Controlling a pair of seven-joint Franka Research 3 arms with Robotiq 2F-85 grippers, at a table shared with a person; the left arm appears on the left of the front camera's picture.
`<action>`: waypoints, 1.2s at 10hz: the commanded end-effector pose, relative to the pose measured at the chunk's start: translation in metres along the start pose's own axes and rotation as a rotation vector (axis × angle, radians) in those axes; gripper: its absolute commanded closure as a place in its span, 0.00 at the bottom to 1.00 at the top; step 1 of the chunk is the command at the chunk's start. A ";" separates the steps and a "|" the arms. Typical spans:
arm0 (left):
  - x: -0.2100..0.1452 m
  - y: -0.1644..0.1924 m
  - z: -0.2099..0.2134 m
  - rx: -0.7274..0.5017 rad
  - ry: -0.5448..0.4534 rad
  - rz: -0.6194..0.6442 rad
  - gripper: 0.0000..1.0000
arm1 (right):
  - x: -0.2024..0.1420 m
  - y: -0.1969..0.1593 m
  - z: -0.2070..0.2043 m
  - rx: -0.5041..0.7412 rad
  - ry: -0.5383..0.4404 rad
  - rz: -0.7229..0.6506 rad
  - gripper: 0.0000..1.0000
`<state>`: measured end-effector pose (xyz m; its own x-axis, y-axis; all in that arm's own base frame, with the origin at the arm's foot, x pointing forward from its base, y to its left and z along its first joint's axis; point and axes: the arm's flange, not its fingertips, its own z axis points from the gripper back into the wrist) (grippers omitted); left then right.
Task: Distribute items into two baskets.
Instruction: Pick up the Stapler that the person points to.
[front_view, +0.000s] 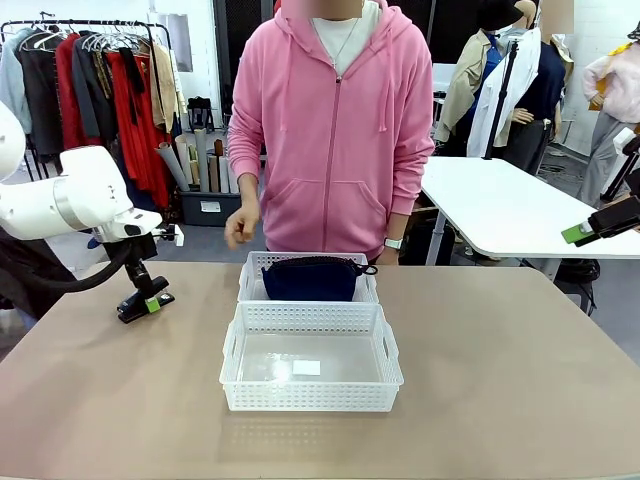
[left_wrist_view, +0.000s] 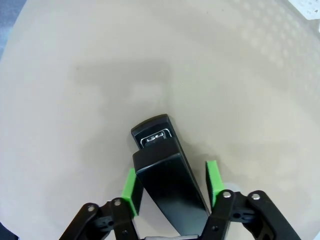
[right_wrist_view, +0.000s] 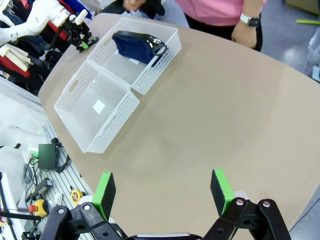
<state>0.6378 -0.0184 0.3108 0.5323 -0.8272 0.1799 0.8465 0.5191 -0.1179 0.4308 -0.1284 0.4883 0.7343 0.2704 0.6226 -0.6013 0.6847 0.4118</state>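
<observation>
The black stapler (front_view: 138, 303) (left_wrist_view: 165, 170) lies on the tan table at the left, and my left gripper (front_view: 148, 300) (left_wrist_view: 171, 177) straddles it. One green pad (left_wrist_view: 131, 192) touches its side; the other pad (left_wrist_view: 212, 180) stands a sliver off, so the jaws are open. The navy pouch (front_view: 310, 278) (right_wrist_view: 137, 45) lies in the far basket (front_view: 250, 272) (right_wrist_view: 167, 35). The near basket (front_view: 310, 396) (right_wrist_view: 107, 132) holds just a small white label. My right gripper (front_view: 578, 233) (right_wrist_view: 162, 192) hangs open high at the right, with nothing between its fingers.
A person in a pink hoodie stands at the far edge, one hand (front_view: 240, 228) hovering behind the far basket, the other (front_view: 393, 250) low at the side. The two baskets touch end to end mid-table. Bare tabletop (front_view: 520, 360) spreads to both sides.
</observation>
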 end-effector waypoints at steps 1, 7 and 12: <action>-0.001 -0.001 0.002 0.003 0.013 0.009 1.00 | 0.001 0.000 0.001 -0.003 0.002 -0.001 0.00; -0.001 -0.002 0.005 -0.032 0.012 0.028 1.00 | 0.001 0.000 0.001 -0.003 0.002 -0.001 0.00; 0.010 -0.019 0.048 0.038 0.031 0.052 1.00 | 0.001 0.000 0.001 -0.003 0.002 -0.001 0.00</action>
<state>0.6350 -0.0218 0.3349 0.5583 -0.8117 0.1714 0.8296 0.5449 -0.1221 0.4308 -0.1284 0.4882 0.7345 0.2704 0.6224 -0.6012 0.6847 0.4120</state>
